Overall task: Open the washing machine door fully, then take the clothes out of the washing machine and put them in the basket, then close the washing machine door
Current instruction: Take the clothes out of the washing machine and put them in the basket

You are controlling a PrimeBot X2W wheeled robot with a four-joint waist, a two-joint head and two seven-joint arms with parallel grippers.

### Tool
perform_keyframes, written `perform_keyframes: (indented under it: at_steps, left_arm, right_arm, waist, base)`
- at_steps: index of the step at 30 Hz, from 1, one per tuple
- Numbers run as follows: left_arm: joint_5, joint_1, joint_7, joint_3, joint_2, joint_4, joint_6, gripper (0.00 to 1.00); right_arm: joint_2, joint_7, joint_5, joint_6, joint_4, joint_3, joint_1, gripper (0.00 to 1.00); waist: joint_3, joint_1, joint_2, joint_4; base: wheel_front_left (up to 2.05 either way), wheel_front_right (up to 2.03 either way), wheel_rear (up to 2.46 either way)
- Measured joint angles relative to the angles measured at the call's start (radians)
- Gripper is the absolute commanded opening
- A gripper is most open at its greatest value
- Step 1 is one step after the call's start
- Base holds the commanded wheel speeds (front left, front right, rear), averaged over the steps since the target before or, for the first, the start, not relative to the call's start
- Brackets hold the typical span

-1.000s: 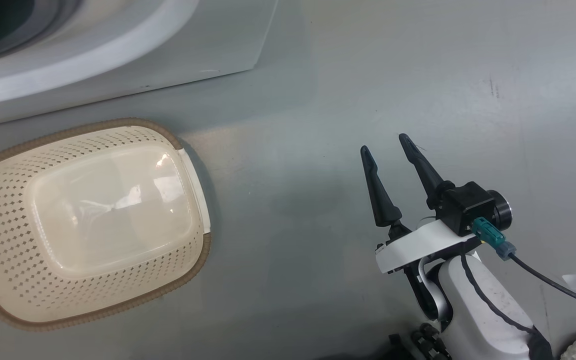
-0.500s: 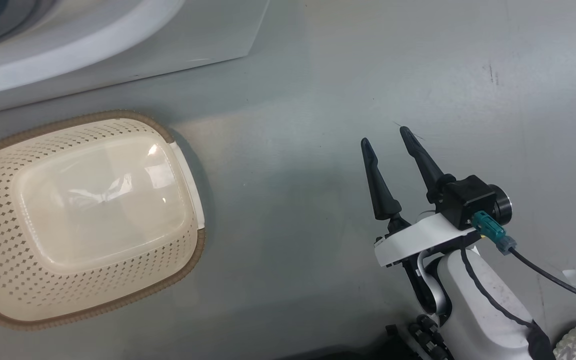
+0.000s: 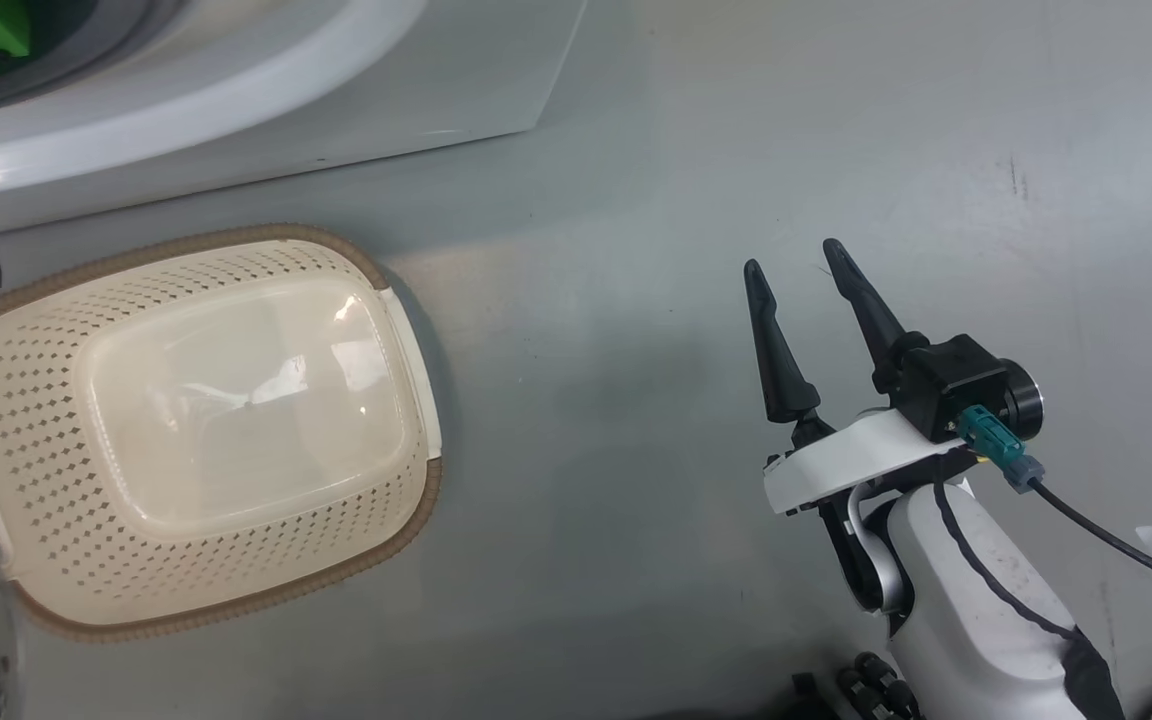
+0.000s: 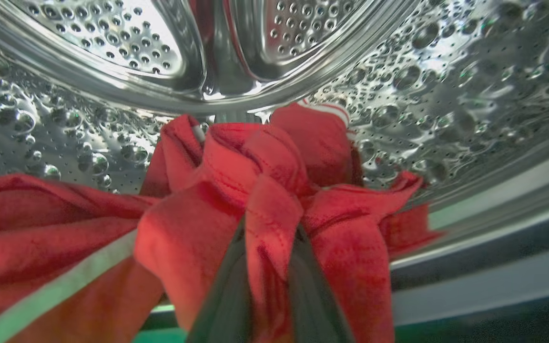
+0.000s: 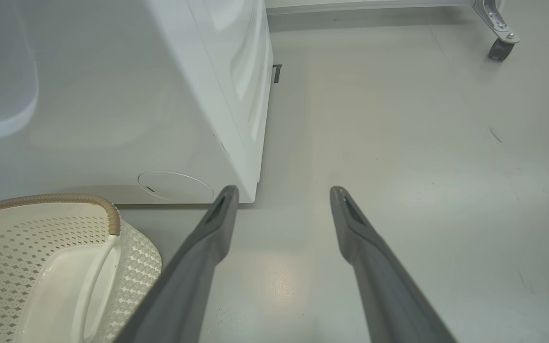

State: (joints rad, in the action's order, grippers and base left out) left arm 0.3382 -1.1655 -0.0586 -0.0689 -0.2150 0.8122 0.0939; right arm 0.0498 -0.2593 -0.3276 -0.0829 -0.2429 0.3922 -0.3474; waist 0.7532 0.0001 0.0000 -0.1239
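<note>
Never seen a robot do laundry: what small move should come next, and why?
Probably draw the left gripper back out of the drum: its fingers are pinched on a fold of the red clothes, and the basket on the floor is empty.

The head view looks steeply down on the floor (image 3: 686,150), basket (image 3: 36,400) and washing machine (image 3: 416,80) front. The right wrist view, low over the floor, shares that basket and machine corner. The left wrist view sits close inside the drum (image 4: 446,71).
</note>
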Motion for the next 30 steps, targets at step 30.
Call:
perform_keyframes:
  at_steps: [30]
  left_arm:
    - [0.016,0.275,0.306,-0.088,0.168,0.074,0.026,0.00]
  right_arm:
    - [0.012,0.000,0.057,0.031,-0.116,-0.071,0.042,1.00]
  waist:
    - [-0.247,-0.0001,0.0000,0.141]
  base:
    - [0.00,0.00,0.00]
